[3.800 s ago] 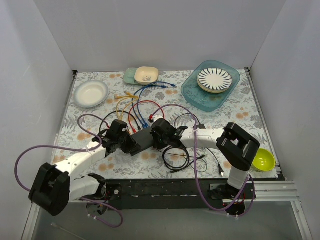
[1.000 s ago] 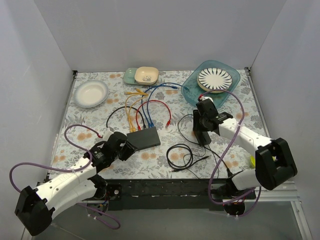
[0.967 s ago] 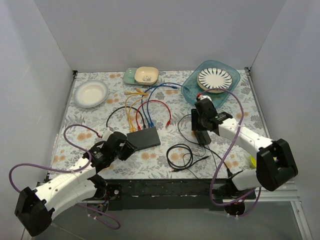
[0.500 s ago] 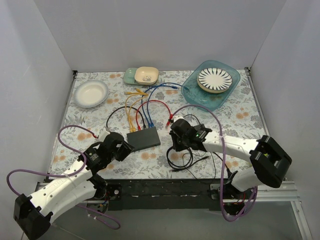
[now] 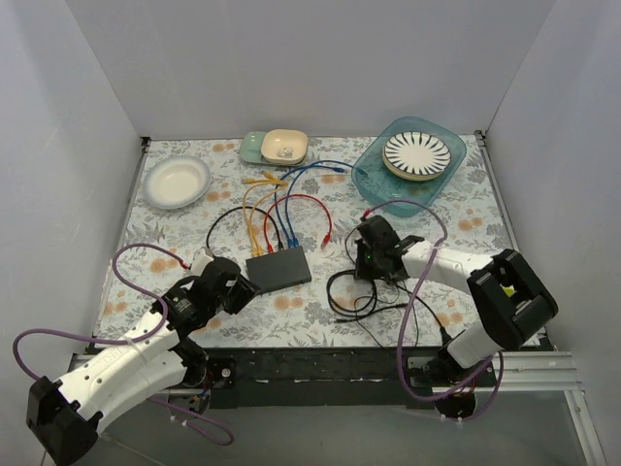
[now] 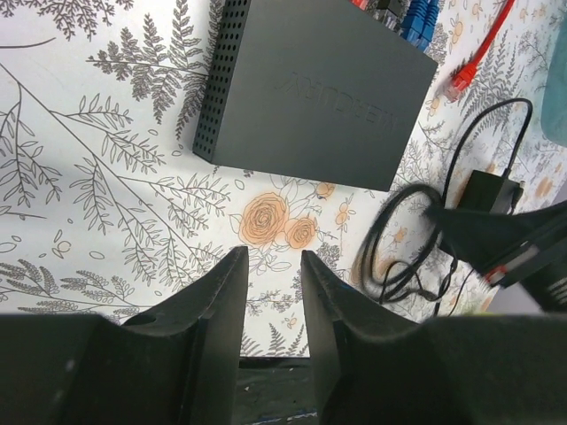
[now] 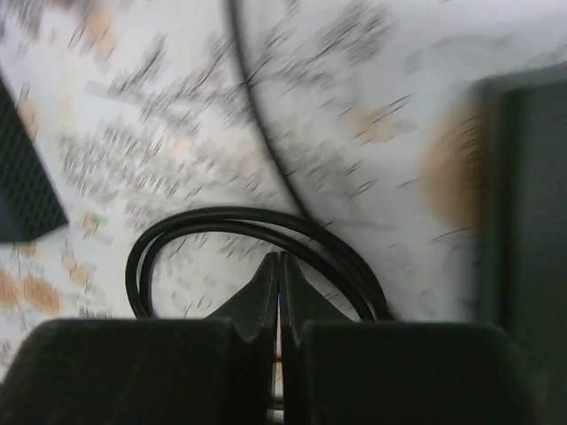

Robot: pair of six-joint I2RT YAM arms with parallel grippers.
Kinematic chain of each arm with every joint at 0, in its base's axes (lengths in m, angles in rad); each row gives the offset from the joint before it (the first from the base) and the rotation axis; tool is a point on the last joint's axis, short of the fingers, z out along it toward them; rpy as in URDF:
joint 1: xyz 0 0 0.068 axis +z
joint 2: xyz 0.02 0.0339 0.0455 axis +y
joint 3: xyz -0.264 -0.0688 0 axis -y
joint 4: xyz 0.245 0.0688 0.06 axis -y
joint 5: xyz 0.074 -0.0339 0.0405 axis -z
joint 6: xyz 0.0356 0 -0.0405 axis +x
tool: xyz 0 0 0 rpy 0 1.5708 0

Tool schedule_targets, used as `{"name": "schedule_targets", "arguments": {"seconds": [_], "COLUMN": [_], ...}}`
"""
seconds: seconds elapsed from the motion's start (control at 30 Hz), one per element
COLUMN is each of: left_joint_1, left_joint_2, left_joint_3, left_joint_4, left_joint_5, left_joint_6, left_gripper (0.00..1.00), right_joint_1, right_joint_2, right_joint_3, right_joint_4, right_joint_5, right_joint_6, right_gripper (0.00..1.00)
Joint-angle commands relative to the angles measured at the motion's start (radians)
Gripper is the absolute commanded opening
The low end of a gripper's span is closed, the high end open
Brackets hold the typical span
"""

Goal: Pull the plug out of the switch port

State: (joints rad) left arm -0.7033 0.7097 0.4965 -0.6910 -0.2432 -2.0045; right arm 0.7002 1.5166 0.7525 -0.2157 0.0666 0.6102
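Note:
The flat black switch (image 5: 278,268) lies mid-table; it also shows in the left wrist view (image 6: 310,88). Yellow, red and blue cables (image 5: 272,233) are plugged into the ports along its far edge, and blue plugs (image 6: 416,13) show at the top of the left wrist view. A loose red cable end (image 5: 327,236) lies to its right. My left gripper (image 5: 241,287) is open a little and empty, just near-left of the switch. My right gripper (image 5: 361,270) is shut on a black cable coil, right of the switch.
A black power adapter (image 6: 483,190) and the black coil (image 5: 351,296) lie right of the switch. A white bowl (image 5: 177,182) is at the far left, a green dish with a cream bowl (image 5: 281,146) at the back, and a teal tray (image 5: 383,184) with a striped plate at the far right.
Both grippers have come off the switch. The right arm swung out to the black power adapter, then back toward the coil. The left gripper drew back slightly to the near left.

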Motion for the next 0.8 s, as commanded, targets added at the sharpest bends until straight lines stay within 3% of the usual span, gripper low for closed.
{"name": "schedule_targets", "arguments": {"seconds": [0.0,0.27,0.43,0.53,0.77], "left_joint_1": [-0.001,-0.001,-0.001,-0.001,0.001], "left_joint_2": [-0.009,-0.050,-0.076,-0.084,-0.050], "left_joint_3": [0.004,0.030,0.033,0.048,0.096], "left_joint_4": [-0.033,-0.090,-0.133,-0.160,-0.134], "left_joint_5": [-0.025,-0.074,-0.105,-0.145,-0.203], "left_joint_6": [-0.129,-0.134,-0.151,-0.160,-0.129], "left_gripper": [0.30,0.30,0.31,0.31,0.31], "right_joint_1": [-0.183,-0.488,-0.585,-0.521,-0.086], "right_joint_2": [0.129,0.102,0.076,-0.019,-0.130], "right_joint_3": [0.016,0.025,0.070,0.100,0.255], "right_joint_4": [-0.177,-0.211,-0.258,-0.243,-0.218], "right_joint_5": [0.110,0.185,0.176,0.125,0.087], "right_joint_6": [0.008,0.003,-0.059,-0.092,-0.081], "right_gripper": [0.01,0.01,0.01,0.01,0.04]}}
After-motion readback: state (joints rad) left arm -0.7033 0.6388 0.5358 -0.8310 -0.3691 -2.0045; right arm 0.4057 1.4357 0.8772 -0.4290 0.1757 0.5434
